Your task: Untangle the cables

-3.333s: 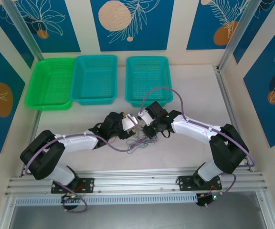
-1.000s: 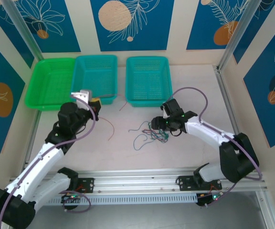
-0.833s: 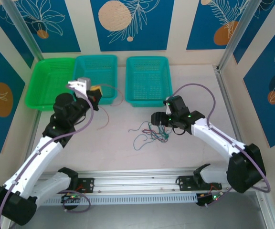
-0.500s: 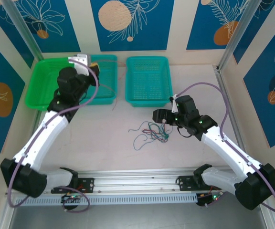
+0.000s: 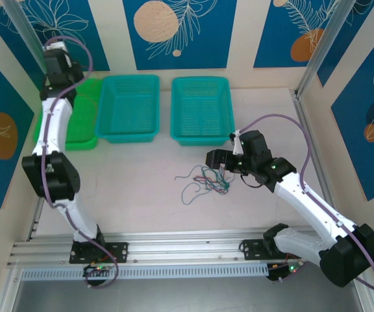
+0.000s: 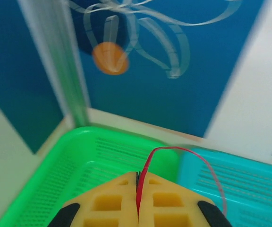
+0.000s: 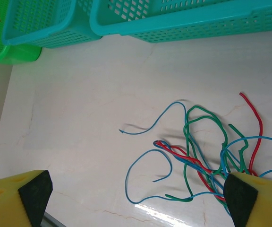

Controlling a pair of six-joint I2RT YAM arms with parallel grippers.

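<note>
1. A pale surface (image 5: 141, 195) carries everything. Nothing on it lies between the tangle and the baskets.
2. We see three mesh baskets in a row along the far edge. There is a green basket (image 5: 86, 117) on the left, a teal basket (image 5: 130, 107) in the middle, and a second teal basket (image 5: 202, 107) on the right. The first two touch and the third stands a little apart.
3. The left arm (image 5: 50, 130) reaches far back and crosses over the green basket's left side, hiding part of it. The right arm (image 5: 304, 195) stretches in from the right toward the middle of the surface.
4. In the left wrist view, the left end effector (image 6: 138, 182) has its yellow fingers pressed together. It pinches a red cable (image 6: 169, 147) above the green basket, near that basket's shared edge with the teal one.
5. The right end effector (image 7: 137, 191) is spread wide, one finger at each lower corner of its wrist view, and it grips nothing.
6. The red cable rises from the pinch and arcs to the right over the teal basket.
7. The loose cables (image 5: 206, 182) lie tangled on the surface, well apart from the left end effector. They are thin curls of blue, green and red. Seen from above, the tangle sits just beside the right end effector, on its near side. In the right wrist view most strands crowd toward the right-hand finger.
</note>
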